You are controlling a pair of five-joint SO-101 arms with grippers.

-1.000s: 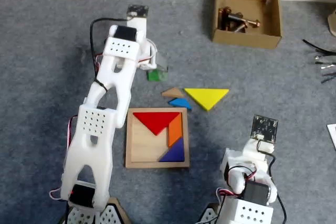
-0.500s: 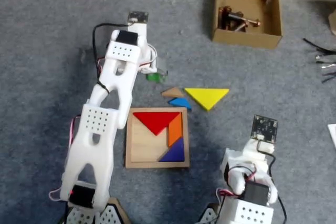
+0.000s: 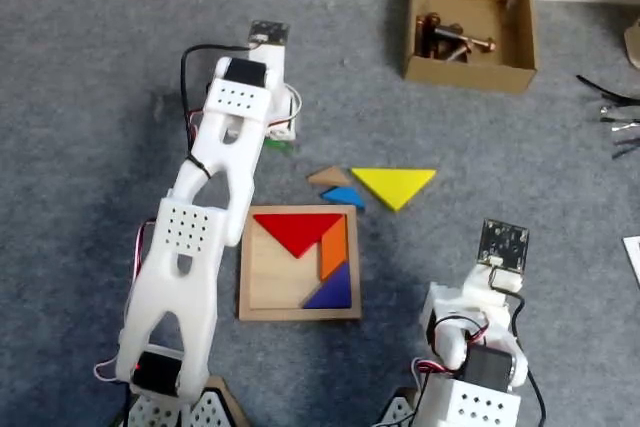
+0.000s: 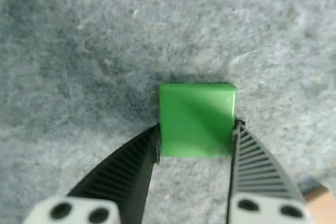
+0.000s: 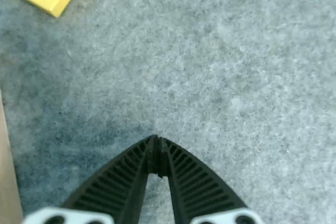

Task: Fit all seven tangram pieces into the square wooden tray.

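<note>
My left gripper point(image 4: 197, 129) grips the green square point(image 4: 197, 113) by two opposite sides, on the carpet point(image 3: 90, 97) beyond the far left corner of the tray point(image 3: 243, 282). My right gripper point(image 5: 158, 162) is closed, right of the tray.

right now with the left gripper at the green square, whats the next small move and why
Probably lift straight up a little. The left gripper has a finger against each side of the green square, which lies flat on the carpet, away from the wooden tray. The tray's left part is bare wood, so there seems to be room for the piece.
</note>
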